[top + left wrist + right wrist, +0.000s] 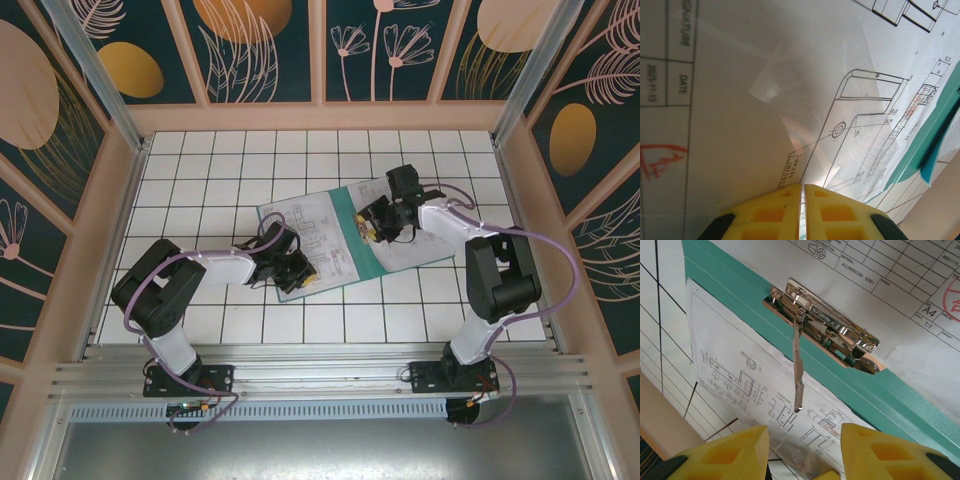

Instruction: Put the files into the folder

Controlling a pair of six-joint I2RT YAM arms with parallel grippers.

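The teal folder (352,238) lies open in the middle of the table, with white printed files (305,232) on its left half and another sheet (425,245) on its right. My left gripper (288,272) is at the near corner of the left sheets. Its yellow fingers (803,187) are shut on the edge of a lifted sheet (740,100). My right gripper (372,228) hovers over the folder's spine (890,395), open (805,440) with nothing held. Below it, the metal clip (825,322) has its lever (798,365) raised above a printed sheet (740,370).
The white tiled table (250,160) is fenced by beige-framed dark teal walls (120,220) and metal posts. A rail (320,375) runs along the near edge, where both arm bases are bolted. There is bare tile beyond and to either side of the folder.
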